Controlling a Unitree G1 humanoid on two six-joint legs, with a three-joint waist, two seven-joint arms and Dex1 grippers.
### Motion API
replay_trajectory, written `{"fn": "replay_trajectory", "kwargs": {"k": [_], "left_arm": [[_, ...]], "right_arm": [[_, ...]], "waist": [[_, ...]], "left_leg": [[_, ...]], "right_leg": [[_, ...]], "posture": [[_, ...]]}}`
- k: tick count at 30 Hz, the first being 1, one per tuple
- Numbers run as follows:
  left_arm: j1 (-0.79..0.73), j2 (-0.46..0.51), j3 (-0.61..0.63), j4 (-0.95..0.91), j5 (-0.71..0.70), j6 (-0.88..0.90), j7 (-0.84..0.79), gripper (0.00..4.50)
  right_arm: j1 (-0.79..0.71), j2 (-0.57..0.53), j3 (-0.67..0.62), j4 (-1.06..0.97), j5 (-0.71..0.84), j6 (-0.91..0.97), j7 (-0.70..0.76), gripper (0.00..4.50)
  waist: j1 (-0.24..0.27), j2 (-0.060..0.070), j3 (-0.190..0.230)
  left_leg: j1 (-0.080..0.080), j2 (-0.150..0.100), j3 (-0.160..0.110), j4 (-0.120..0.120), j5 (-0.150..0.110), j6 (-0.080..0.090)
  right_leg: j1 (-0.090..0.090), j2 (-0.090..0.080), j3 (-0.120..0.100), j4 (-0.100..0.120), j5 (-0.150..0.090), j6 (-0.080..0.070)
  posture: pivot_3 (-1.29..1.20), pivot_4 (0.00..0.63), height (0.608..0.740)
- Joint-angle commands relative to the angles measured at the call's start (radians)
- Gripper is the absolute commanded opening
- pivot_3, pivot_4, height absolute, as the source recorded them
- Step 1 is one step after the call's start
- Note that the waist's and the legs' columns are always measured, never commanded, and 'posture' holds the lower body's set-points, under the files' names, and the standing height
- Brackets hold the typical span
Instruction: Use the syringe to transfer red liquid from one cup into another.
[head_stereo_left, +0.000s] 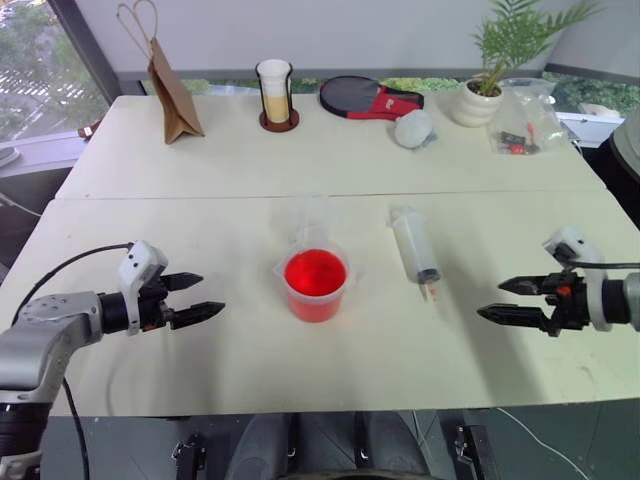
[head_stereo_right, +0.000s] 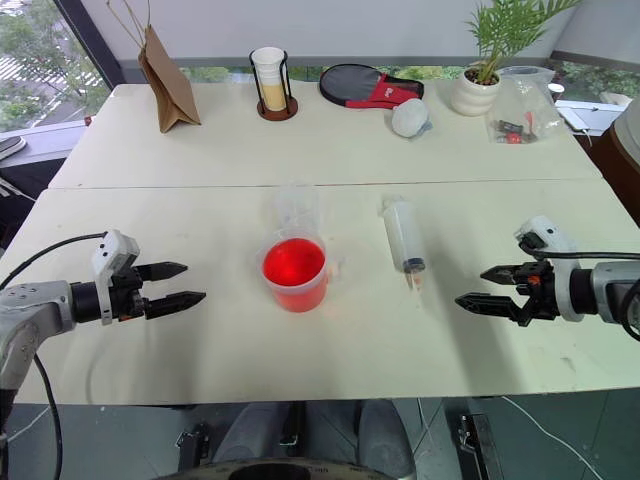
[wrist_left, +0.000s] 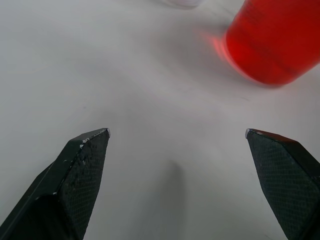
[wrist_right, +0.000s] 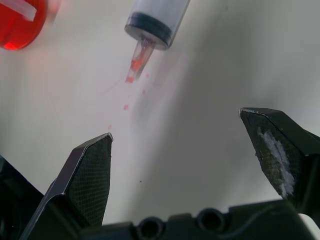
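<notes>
Your grippers, left (head_stereo_left: 205, 298) and right (head_stereo_left: 498, 299), hang wide open and empty. The syringe (head_stereo_left: 415, 246) lies right of the beaker (head_stereo_left: 315, 284); it's light, stiff, probably slick, so pinch mid-barrel.

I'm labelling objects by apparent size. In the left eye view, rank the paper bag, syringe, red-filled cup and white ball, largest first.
1. Paper bag.
2. Red-filled cup.
3. Syringe, close to the cup; it is longer but thinner.
4. White ball, though it sits farther away.

syringe (head_stereo_left: 415, 246): clear plastic | table (head_stereo_left: 200, 160): matt | claw fingers (wrist_left: 75, 175): textured black
</notes>
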Motion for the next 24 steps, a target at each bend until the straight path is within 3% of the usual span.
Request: {"fn": "replay_trajectory", "kwargs": {"k": [1, 11, 24], "left_arm": [[-0.008, 0.015, 0.030, -0.014, -0.007, -0.013, -0.002, 4.50], [-0.048, 0.012, 0.042, -0.009, -0.041, 0.017, 0.021, 4.50], [-0.211, 0.023, -0.065, 0.133, 0.050, -0.063, -0.045, 4.50]], "right_arm": [[-0.033, -0.004, -0.013, 0.003, 0.008, -0.006, -0.003, 4.47], [-0.054, 0.000, -0.007, 0.001, 0.009, -0.019, -0.005, 4.47], [-0.194, -0.009, 0.049, 0.091, -0.051, -0.029, -0.064, 4.47]], "waist": [[0.000, 0.000, 0.000], [0.000, 0.000, 0.000], [-0.001, 0.000, 0.000]], "left_leg": [[0.000, 0.000, 0.000, 0.000, 0.000, 0.000], [0.000, 0.000, 0.000, 0.000, 0.000, 0.000], [0.000, 0.000, 0.000, 0.000, 0.000, 0.000]], "right_leg": [[0.000, 0.000, 0.000, 0.000, 0.000, 0.000], [0.000, 0.000, 0.000, 0.000, 0.000, 0.001], [-0.001, 0.000, 0.000, 0.000, 0.001, 0.001]], "posture": [[0.00, 0.150, 0.740], [0.00, 0.150, 0.740], [0.00, 0.150, 0.740]]}}
